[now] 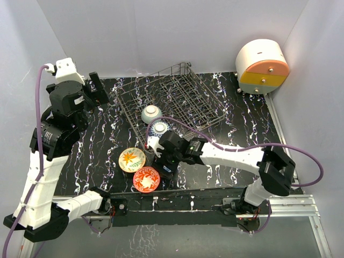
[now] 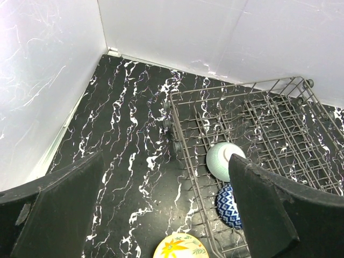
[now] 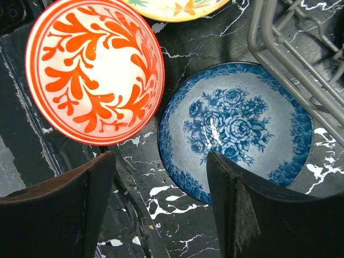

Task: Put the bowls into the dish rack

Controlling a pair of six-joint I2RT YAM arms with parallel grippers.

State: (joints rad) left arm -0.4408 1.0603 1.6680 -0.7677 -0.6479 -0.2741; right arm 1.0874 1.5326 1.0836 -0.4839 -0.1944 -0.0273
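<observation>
The dish rack [image 1: 177, 97] stands at the back middle and holds a grey-green bowl [image 1: 151, 113] and a blue-white zigzag bowl [image 1: 159, 128]; both show in the left wrist view [image 2: 221, 160] [image 2: 228, 207]. A yellow floral bowl [image 1: 132, 159] and an orange-red bowl [image 1: 147, 179] lie on the table in front. My right gripper [image 3: 161, 209] is open, low over the near rim of a blue floral bowl [image 3: 236, 126], one finger [image 3: 258, 204] over its inside, the other outside; the orange-red bowl [image 3: 94, 70] lies beside it. My left gripper [image 1: 99, 88] is open and empty, raised left of the rack. No dark red bowl shows.
A round white-orange-yellow drawer unit [image 1: 262, 67] stands at the back right corner. The rack's near corner [image 3: 301, 48] lies just beyond the blue floral bowl. White walls close off the back and both sides. The right arm's purple cable arcs over the rack's front.
</observation>
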